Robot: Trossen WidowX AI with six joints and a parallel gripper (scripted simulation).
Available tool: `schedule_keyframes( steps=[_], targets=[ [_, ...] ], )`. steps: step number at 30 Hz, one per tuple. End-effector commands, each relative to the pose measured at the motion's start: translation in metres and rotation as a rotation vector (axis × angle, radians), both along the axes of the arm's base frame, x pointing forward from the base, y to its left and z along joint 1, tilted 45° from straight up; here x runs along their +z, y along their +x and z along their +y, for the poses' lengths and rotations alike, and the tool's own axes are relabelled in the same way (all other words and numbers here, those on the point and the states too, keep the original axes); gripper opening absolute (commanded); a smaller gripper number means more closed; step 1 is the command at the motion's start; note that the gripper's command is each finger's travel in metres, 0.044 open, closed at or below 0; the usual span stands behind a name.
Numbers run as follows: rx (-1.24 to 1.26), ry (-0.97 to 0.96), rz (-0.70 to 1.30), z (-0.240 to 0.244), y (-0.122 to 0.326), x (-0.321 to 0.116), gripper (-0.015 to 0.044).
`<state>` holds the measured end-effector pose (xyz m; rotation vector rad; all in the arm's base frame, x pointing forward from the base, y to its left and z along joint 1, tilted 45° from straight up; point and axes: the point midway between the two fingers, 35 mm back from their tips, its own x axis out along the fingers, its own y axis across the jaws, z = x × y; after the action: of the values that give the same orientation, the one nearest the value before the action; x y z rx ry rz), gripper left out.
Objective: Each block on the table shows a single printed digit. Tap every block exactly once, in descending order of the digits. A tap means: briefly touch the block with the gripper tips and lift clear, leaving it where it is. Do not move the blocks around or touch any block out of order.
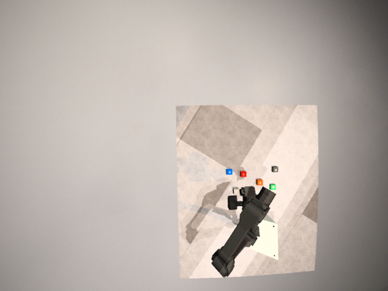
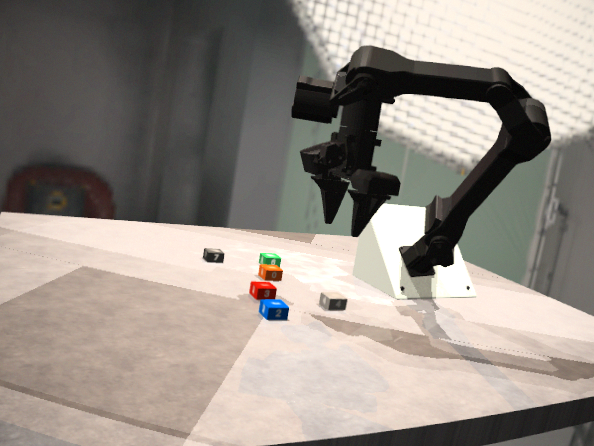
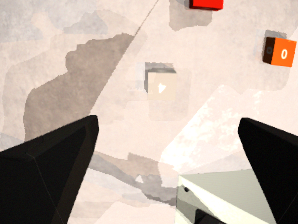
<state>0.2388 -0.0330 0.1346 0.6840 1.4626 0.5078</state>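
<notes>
My gripper (image 2: pixel 341 229) (image 3: pixel 170 124) is open and empty, high above the table. In the wrist view the pale grey block (image 1: pixel 236 190) (image 2: pixel 333 302) (image 3: pixel 161 86), marked 4, lies ahead of and between the fingertips. The orange block (image 1: pixel 259 182) (image 2: pixel 270 273) (image 3: pixel 283 52) shows 0. The red block (image 1: pixel 243 174) (image 2: pixel 263 290) (image 3: pixel 206 4) shows 3. The blue block (image 1: pixel 229 171) (image 2: pixel 274 310) shows 2. The green block (image 1: pixel 272 186) (image 2: pixel 270 259) looks like 6. The black block (image 1: pixel 275 169) (image 2: pixel 213 255) shows 7.
The pale wedge-shaped base (image 1: pixel 269 239) (image 2: pixel 387 255) (image 3: pixel 220 187) stands by the arm's foot. Red and blue sit close together, and so do orange and green. The table's front edge (image 2: pixel 450 422) runs along the lower right of the exterior view.
</notes>
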Motion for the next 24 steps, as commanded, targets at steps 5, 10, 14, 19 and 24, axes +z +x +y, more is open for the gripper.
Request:
schedule_keyframes(
  steps=[5,10,14,19,24],
  targets=[
    [-0.006,0.006,0.004,0.001,0.0,0.001,0.04],
    [-0.005,0.005,0.004,0.001,0.001,0.002,0.04],
    [-0.002,-0.006,0.0,0.004,0.039,0.012,0.04],
    [-0.004,0.0,-0.004,0.015,0.093,0.026,0.04],
    [-0.006,0.007,-0.004,0.02,0.108,0.03,0.04]
  ],
)
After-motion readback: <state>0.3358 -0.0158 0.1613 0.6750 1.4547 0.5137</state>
